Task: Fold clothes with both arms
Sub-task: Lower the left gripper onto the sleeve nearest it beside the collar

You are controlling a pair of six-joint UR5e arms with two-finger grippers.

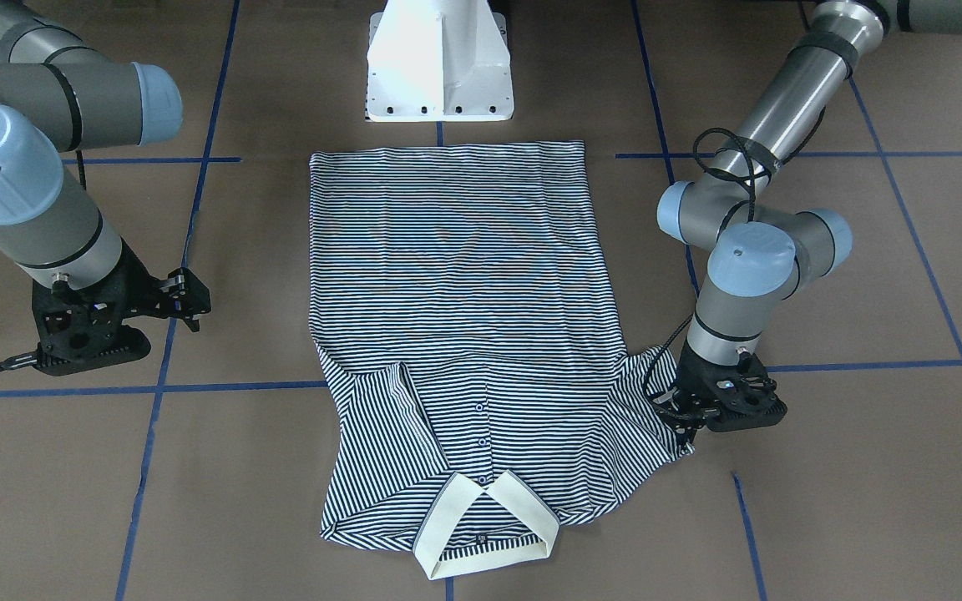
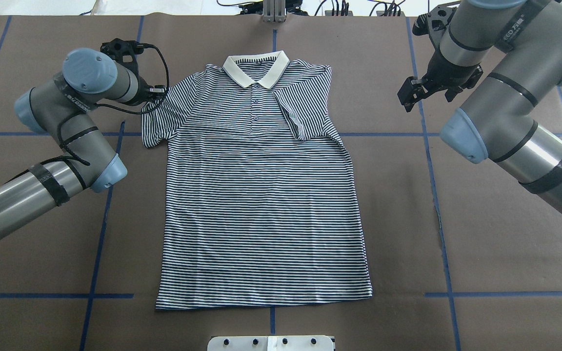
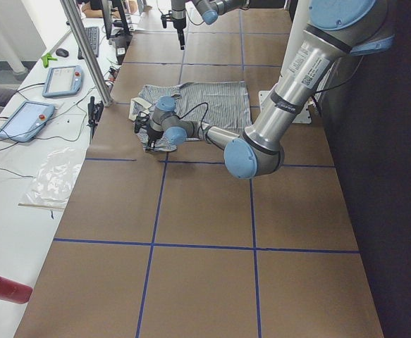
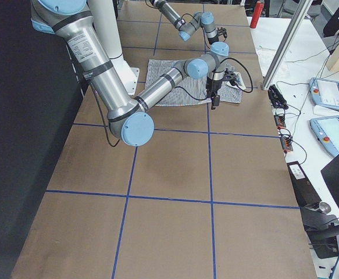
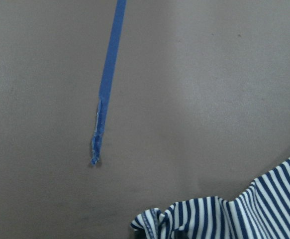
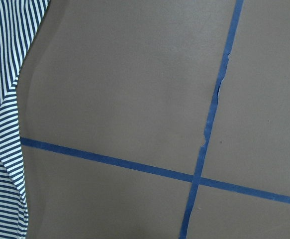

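Observation:
The striped polo shirt (image 1: 464, 275) (image 2: 261, 195) lies flat and face up on the brown table, its cream collar (image 1: 481, 517) (image 2: 256, 68) at the far edge from the robot. The sleeve on the robot's right is folded in over the chest (image 2: 293, 117). The other sleeve (image 1: 652, 392) (image 2: 159, 122) spreads outward. My left gripper (image 1: 686, 434) (image 2: 158, 92) is down at that sleeve's outer hem and looks shut on it; the hem (image 5: 154, 221) is bunched in the left wrist view. My right gripper (image 1: 193, 305) (image 2: 408, 97) hangs open beside the shirt, holding nothing.
The white pedestal base (image 1: 439, 67) (image 2: 271, 342) stands just beyond the shirt's bottom hem. Blue tape lines (image 6: 204, 134) cross the brown table. Along the operators' side bench lie tablets (image 3: 60, 81) (image 4: 329, 93), a plastic bag (image 3: 53, 179) and a red can (image 3: 4, 287).

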